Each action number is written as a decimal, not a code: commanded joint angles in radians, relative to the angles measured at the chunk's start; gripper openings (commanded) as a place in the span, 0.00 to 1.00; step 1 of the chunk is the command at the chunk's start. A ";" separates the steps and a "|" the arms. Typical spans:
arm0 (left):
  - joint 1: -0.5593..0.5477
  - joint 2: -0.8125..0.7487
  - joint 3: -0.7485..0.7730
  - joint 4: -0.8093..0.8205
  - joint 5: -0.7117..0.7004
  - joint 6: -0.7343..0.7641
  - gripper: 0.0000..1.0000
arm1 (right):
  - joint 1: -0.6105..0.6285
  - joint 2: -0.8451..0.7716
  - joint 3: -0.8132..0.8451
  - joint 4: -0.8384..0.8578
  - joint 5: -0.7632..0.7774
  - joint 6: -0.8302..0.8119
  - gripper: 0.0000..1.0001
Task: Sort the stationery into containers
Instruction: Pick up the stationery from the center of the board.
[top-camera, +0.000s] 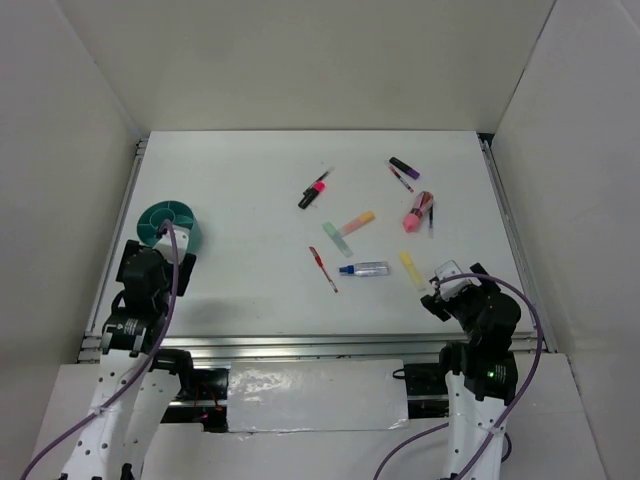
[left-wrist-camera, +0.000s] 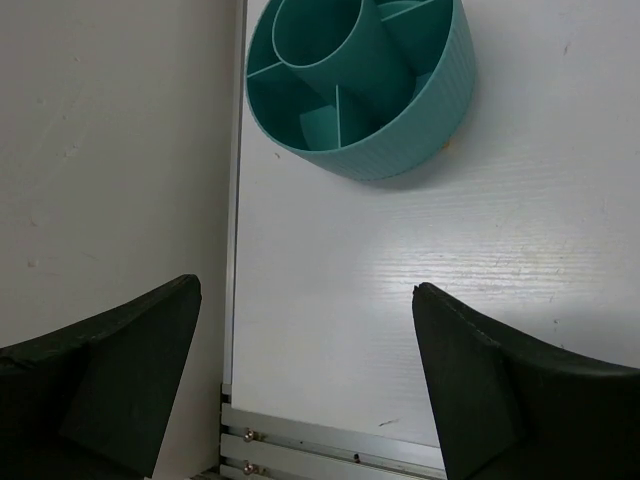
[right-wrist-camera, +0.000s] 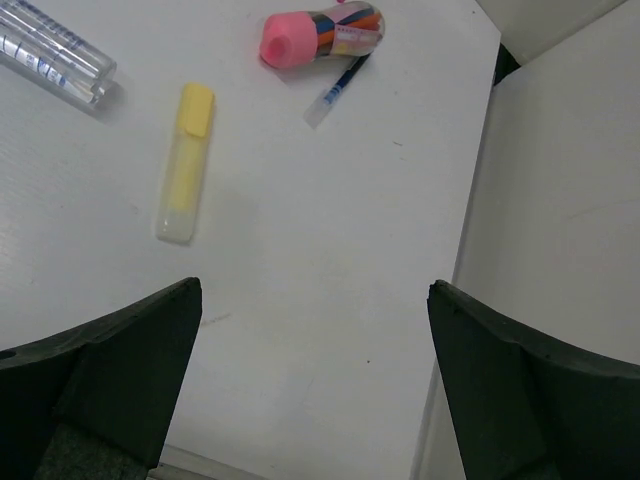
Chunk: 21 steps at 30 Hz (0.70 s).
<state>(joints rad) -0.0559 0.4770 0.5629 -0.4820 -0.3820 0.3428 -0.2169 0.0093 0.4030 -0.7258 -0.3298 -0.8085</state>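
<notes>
White surface (top-camera: 250, 200) with both arms at its near edge. The left claw (left-wrist-camera: 305, 290) hangs wide and empty near the teal cup (left-wrist-camera: 400, 130), a round holder with a centre tube and divided outer ring, standing at the left edge. The right claw (right-wrist-camera: 313, 288), equally wide and empty, hovers near the yellow highlighter (right-wrist-camera: 185, 165). The clear tube (right-wrist-camera: 55, 55), pink-capped case (right-wrist-camera: 320, 35) and remaining pens (top-camera: 322, 268) lie scattered centre-right, well apart from the cup.

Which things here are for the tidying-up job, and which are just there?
For the job: teal cup, yellow highlighter, pink-capped tube, clear tube, red pen, green highlighter, orange highlighter, purple marker.

Just there: metal rail, cable.
</notes>
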 joint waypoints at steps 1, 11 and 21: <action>0.002 0.040 0.043 0.051 -0.023 -0.025 0.99 | -0.007 -0.074 0.011 0.018 -0.003 0.035 1.00; 0.001 0.232 0.228 0.054 -0.103 -0.205 0.99 | -0.007 0.302 0.210 0.181 -0.001 0.339 1.00; 0.001 0.225 0.338 0.011 0.025 -0.294 0.99 | -0.004 0.995 0.715 0.088 0.017 0.727 0.94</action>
<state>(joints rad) -0.0559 0.7116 0.8543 -0.4797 -0.3988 0.1108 -0.2188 0.8940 0.9977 -0.6029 -0.3031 -0.2703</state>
